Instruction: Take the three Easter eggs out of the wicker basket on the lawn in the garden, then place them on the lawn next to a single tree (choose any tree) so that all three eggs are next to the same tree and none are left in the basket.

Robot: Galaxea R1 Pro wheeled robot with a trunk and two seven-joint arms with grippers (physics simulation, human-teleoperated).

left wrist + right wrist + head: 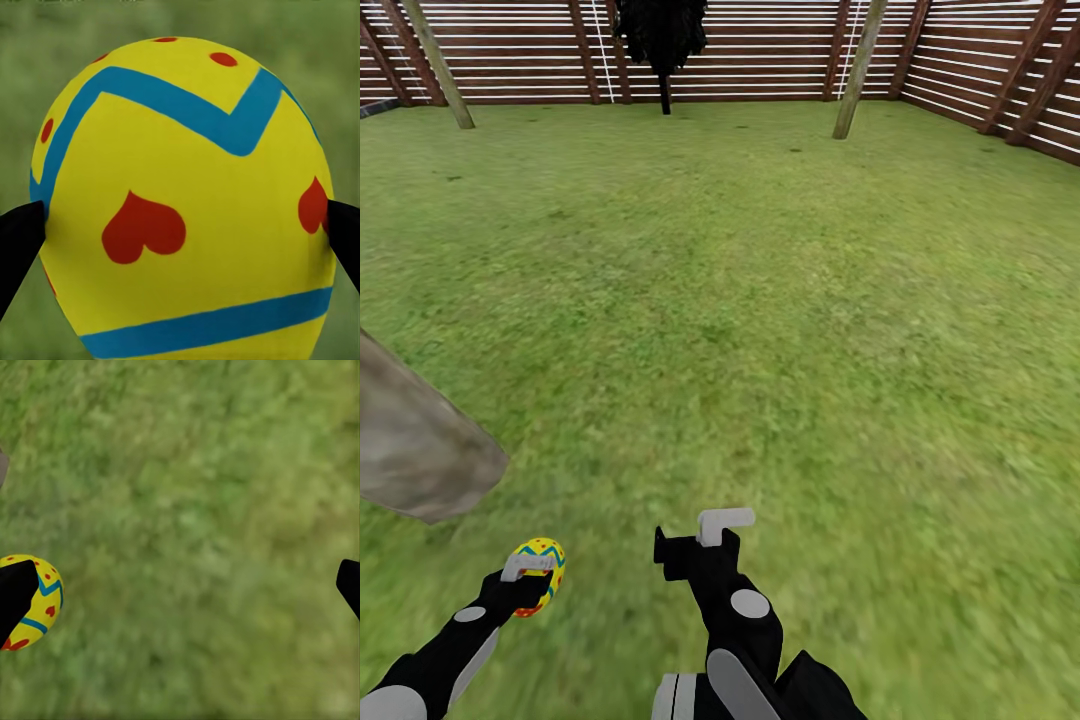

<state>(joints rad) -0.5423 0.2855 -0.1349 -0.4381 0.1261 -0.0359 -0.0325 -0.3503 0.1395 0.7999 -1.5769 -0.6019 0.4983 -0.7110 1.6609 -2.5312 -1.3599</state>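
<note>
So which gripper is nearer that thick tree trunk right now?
Left. The left gripper, shut on an Easter egg, sits just beside the tree trunk's base; the right gripper, open, is farther off.

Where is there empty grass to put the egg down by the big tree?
Bare green lawn spreads between the thick grey-brown tree trunk and the brown slat fence. Tightest near the left gripper holding the yellow zigzag egg, beside the open right gripper.
</note>
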